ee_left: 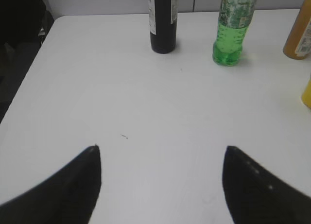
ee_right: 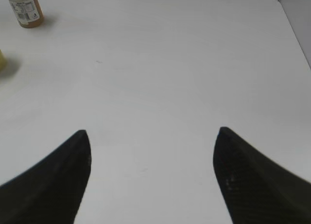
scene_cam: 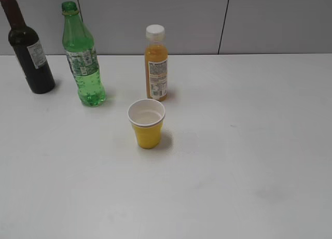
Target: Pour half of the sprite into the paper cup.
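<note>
I see the sprite bottle (scene_cam: 83,60) standing upright at the far left of the white tabletop (scene_cam: 249,161), between the dark wine bottle (scene_cam: 28,47) on its left and the orange juice bottle (scene_cam: 156,62) on its right. The yellow paper cup (scene_cam: 147,123) sits upright nearer to me, just in front of the juice bottle. My left gripper (ee_left: 162,178) has its fingers spread wide over bare tabletop; my right gripper (ee_right: 152,168) is likewise spread, holding nothing.
</note>
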You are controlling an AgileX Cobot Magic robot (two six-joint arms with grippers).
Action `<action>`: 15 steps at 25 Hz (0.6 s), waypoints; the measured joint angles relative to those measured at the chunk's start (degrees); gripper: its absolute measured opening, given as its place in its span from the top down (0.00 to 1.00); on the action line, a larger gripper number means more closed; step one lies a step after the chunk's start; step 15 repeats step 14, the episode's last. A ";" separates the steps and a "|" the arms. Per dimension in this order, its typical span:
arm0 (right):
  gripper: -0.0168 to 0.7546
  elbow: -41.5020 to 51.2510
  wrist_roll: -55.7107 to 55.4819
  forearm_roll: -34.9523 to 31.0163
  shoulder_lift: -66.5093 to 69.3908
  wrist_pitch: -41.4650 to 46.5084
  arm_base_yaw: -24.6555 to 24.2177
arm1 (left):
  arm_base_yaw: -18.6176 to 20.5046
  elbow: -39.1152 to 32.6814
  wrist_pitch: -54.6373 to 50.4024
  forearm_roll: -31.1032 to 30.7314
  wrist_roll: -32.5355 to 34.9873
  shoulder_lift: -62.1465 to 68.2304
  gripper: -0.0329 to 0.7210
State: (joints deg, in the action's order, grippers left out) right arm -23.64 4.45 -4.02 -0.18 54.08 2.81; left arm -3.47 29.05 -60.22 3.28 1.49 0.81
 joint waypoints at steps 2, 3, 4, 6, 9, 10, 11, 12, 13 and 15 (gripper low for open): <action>0.21 0.00 0.00 0.00 0.00 0.00 0.00 | 0.00 0.00 0.00 0.00 0.00 0.00 0.17; 0.21 0.00 0.00 0.00 0.00 0.00 0.00 | 0.00 0.00 0.00 0.00 0.00 0.00 0.17; 0.21 0.00 0.00 0.00 0.00 0.00 0.00 | 0.00 0.00 0.00 0.00 0.00 0.00 0.17; 0.21 0.00 0.00 0.00 0.00 0.00 0.00 | 0.00 0.00 0.00 0.00 0.00 0.00 0.17; 0.21 0.00 0.00 0.00 0.00 0.00 0.00 | 0.00 0.00 0.00 0.00 0.00 0.00 0.17; 0.21 0.00 0.00 0.00 0.00 0.00 0.00 | 0.00 0.00 0.00 0.00 0.00 0.00 0.17; 0.21 0.00 0.00 0.00 0.00 0.00 0.00 | 0.00 0.00 0.00 0.00 0.00 0.00 0.17; 0.21 0.00 0.00 0.00 0.00 0.00 0.00 | 0.00 0.00 0.00 0.00 0.00 0.00 0.17; 0.21 0.00 0.00 0.00 0.00 0.00 0.00 | 0.00 0.00 0.00 0.00 0.00 0.00 0.17; 0.21 0.00 0.00 0.00 0.00 0.00 0.00 | 0.00 0.00 0.00 0.00 0.00 0.00 0.17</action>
